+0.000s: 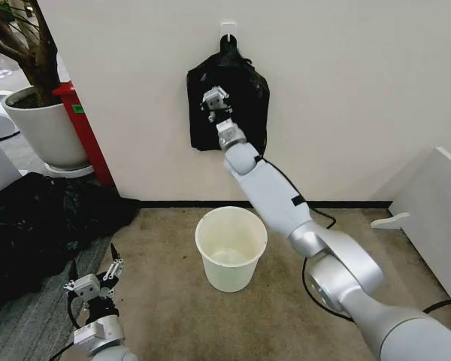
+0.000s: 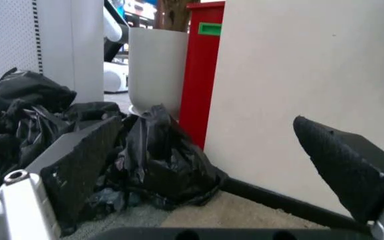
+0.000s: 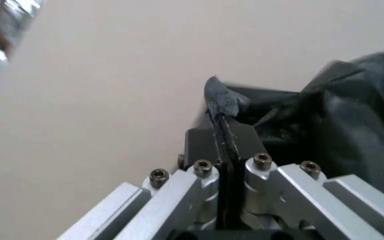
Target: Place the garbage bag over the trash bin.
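The garbage bag (image 1: 244, 90) hangs flat against the cream wall (image 1: 346, 90) from a small white hook (image 1: 228, 30), high up and right above the trash bin (image 1: 231, 248), and the right gripper (image 1: 216, 104) is on it: the right arm reaches up from the lower right edge of the head view to the bag's left half. In the right wrist view the two fingers (image 3: 227, 145) are pressed together with a thin fold of black plastic (image 3: 220, 100) pinched between them, the rest of the bag (image 3: 339, 125) bunching glossy and crinkled beside the pads. Down on the brown carpet (image 1: 158, 301) the cream-white bin stands upright and open-mouthed, just out from the wall's dark baseboard (image 1: 346, 204), directly under the hanging bag and beside the arm's elbow. Over at the carpet's near left corner the left gripper (image 1: 96, 284) waits low, its fingers (image 2: 339, 165) spread wide apart with nothing between them, pointed at the sprawling heap of black plastic (image 2: 145, 160) on the floor. Behind that heap stand a red box (image 1: 83, 131) against the wall's corner and a white plant pot (image 1: 45, 131) with a tree. A white panel (image 1: 436, 210) leans in at the right edge.
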Motion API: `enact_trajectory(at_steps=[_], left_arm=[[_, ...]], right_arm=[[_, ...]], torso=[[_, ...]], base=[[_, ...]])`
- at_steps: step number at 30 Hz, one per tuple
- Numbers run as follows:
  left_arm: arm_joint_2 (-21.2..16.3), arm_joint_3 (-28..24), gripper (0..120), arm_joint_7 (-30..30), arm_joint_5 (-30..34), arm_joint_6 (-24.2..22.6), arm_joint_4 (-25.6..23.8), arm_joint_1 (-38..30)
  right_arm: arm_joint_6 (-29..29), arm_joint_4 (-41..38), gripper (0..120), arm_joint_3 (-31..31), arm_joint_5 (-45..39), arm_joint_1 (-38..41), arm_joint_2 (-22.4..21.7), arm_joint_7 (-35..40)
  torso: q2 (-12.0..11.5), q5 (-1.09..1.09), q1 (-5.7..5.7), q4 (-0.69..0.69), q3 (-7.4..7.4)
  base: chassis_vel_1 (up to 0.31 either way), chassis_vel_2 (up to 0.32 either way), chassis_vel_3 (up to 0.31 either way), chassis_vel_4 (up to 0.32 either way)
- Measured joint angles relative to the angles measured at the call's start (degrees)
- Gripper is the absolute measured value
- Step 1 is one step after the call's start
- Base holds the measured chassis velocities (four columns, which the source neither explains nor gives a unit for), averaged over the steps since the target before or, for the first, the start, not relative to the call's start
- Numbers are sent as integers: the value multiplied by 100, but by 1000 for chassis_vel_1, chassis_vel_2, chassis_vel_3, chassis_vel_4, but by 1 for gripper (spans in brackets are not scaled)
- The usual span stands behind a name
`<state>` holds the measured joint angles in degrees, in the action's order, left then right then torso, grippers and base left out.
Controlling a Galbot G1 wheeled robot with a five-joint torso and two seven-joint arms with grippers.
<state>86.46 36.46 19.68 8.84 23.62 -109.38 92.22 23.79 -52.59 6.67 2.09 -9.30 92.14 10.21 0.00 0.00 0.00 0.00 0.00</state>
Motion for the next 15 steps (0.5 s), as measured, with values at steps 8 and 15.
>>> enact_trajectory(at_steps=[8, 15], left_arm=[[9, -17, 100, 3, -4, 0, -6, 2], [45, -58, 100, 3, -35, -3, -2, -18]], right_arm=[[382, -318, 0, 47, -211, -432, -9, -436], [670, -560, 0, 46, -461, -737, -270, -833]], torso=[[0, 0, 0, 1, 0], [0, 1, 0, -1, 0]], base=[[0, 0, 0, 0], [0, 0, 0, 0]])
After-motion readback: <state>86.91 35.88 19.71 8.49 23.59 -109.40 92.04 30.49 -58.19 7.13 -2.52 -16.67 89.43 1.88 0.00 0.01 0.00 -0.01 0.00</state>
